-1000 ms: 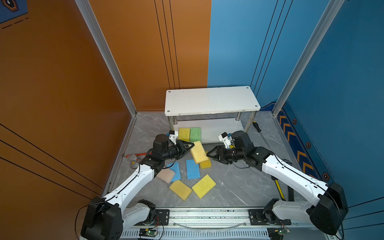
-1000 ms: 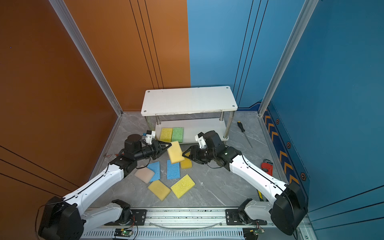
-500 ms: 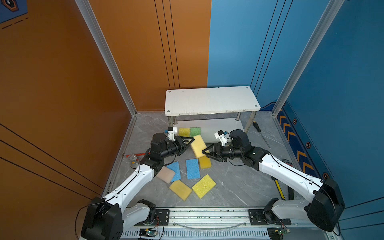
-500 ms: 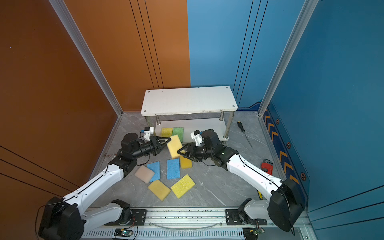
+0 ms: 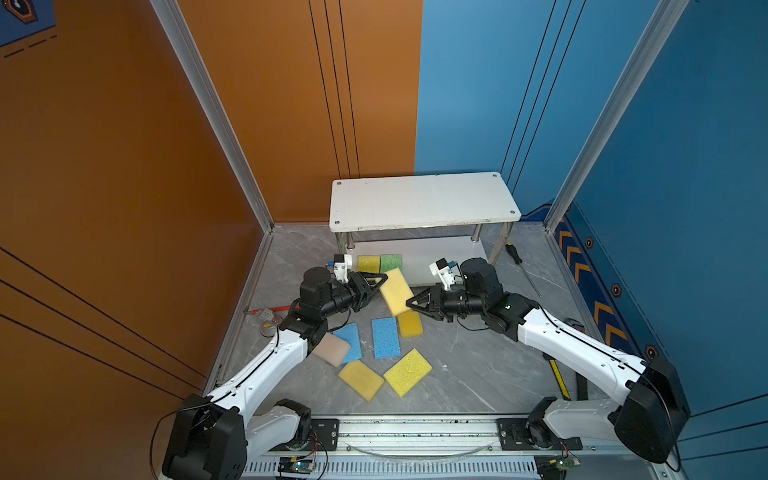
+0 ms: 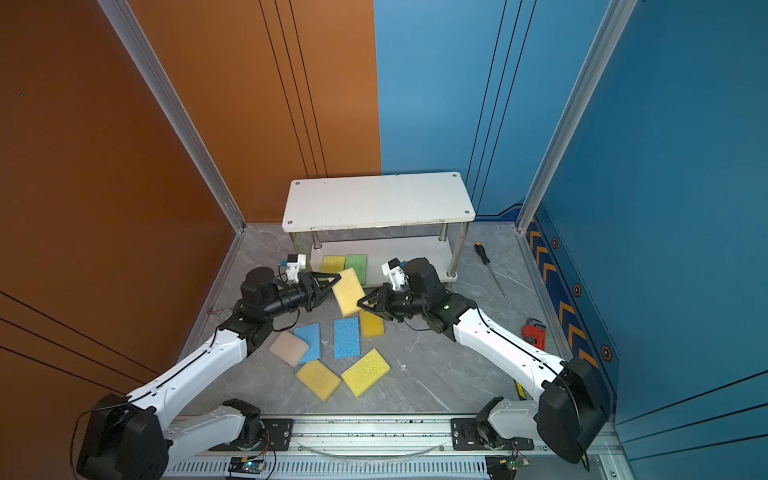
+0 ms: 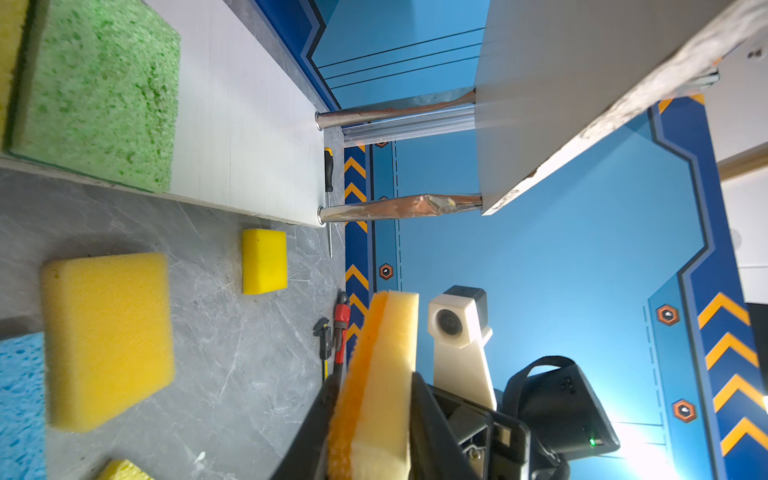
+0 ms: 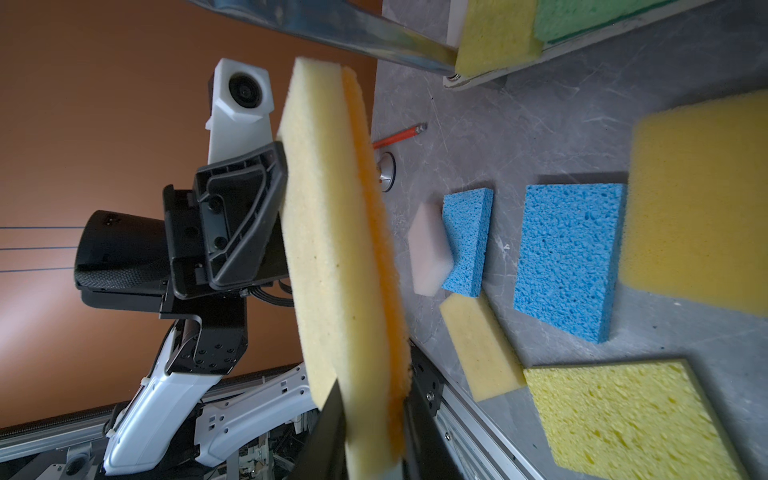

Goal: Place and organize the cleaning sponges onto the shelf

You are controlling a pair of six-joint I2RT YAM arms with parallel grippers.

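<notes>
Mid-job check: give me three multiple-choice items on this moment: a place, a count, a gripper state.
1. Where is the green sponge?
A) on the shelf's lower board, beside a yellow sponge
B) on the shelf's top board
C) on the table

2. How many blue sponges lie on the table?
A) one
B) two
C) three

3. The right gripper is:
A) open and empty
B) shut on a blue sponge
C) shut on the pale yellow sponge

1 A: it sits there next to the yellow one.
2 B: both top views show two.
3 C: its wrist view shows it clamping that sponge.
</notes>
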